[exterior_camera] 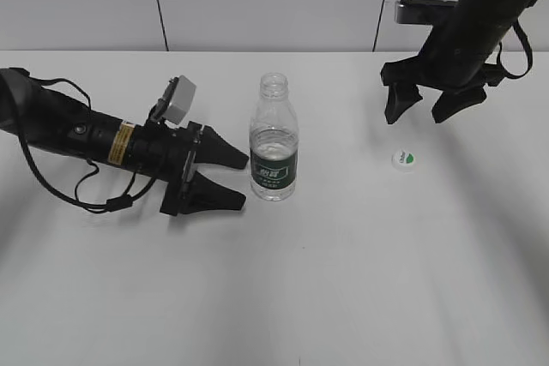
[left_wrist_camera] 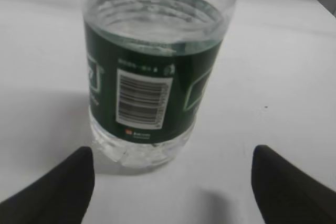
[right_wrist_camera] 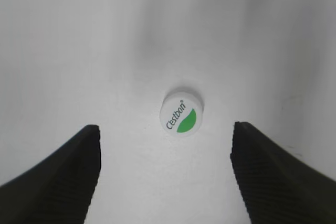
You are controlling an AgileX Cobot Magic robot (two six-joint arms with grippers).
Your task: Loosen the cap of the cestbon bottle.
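Black right gripper (exterior_camera: pixel 435 110) wide apart, empty, above cap (exterior_camera: pixel 404 159)

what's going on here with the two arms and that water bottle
The cestbon bottle stands upright and uncapped on the white table, its neck open. Its cap lies on the table off to the right, apart from the bottle. The left gripper lies low beside the bottle with its jaws open, not touching it. The right gripper hangs open above the cap, holding nothing. So the cap is already off and neither arm grips anything.
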